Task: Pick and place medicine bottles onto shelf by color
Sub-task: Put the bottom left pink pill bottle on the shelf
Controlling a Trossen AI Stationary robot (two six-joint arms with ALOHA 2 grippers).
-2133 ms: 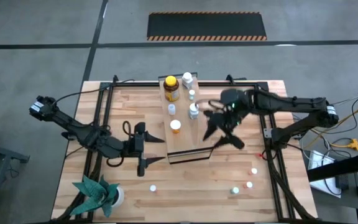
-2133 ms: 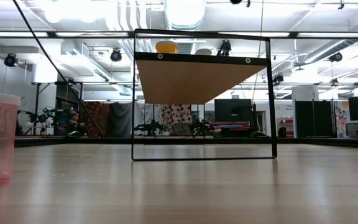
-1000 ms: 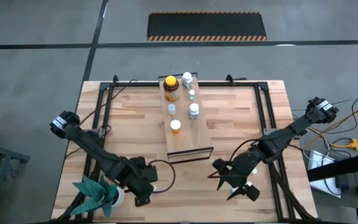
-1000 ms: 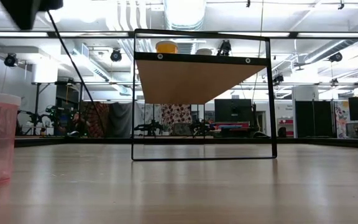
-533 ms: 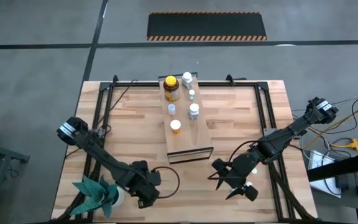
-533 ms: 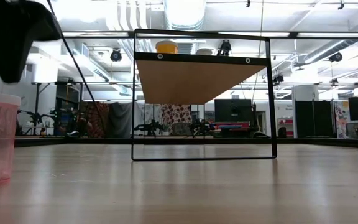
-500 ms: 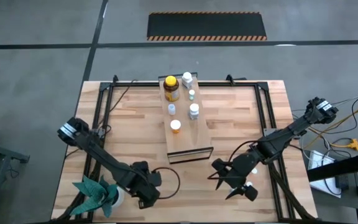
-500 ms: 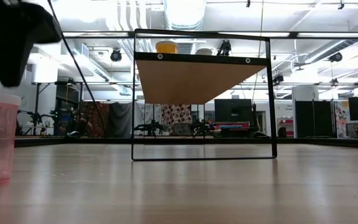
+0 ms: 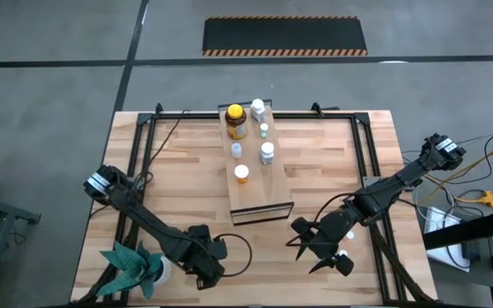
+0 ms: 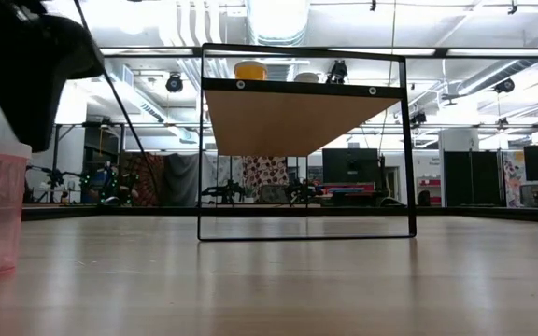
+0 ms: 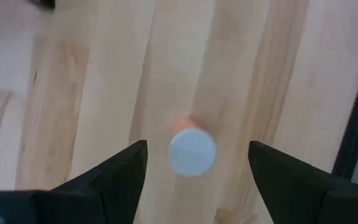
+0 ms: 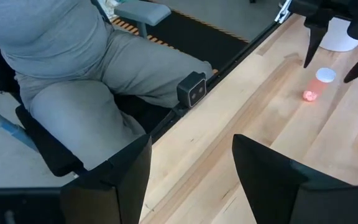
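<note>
From my screen, both arms are matte black jointed links trailing thin black cables, each ending in a hand — left hand, right hand — with two dark wedge-shaped fingers.

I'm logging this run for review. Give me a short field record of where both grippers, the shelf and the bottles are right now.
left gripper: open, hovering over a small white-capped bottle near the table's front edge
right gripper: open, high over the front right of the striped wooden table, holding nothing
shelf: long light-wood shelf at table centre
on shelf: big amber bottle with yellow cap, white-capped orange bottle, several white ones
</note>
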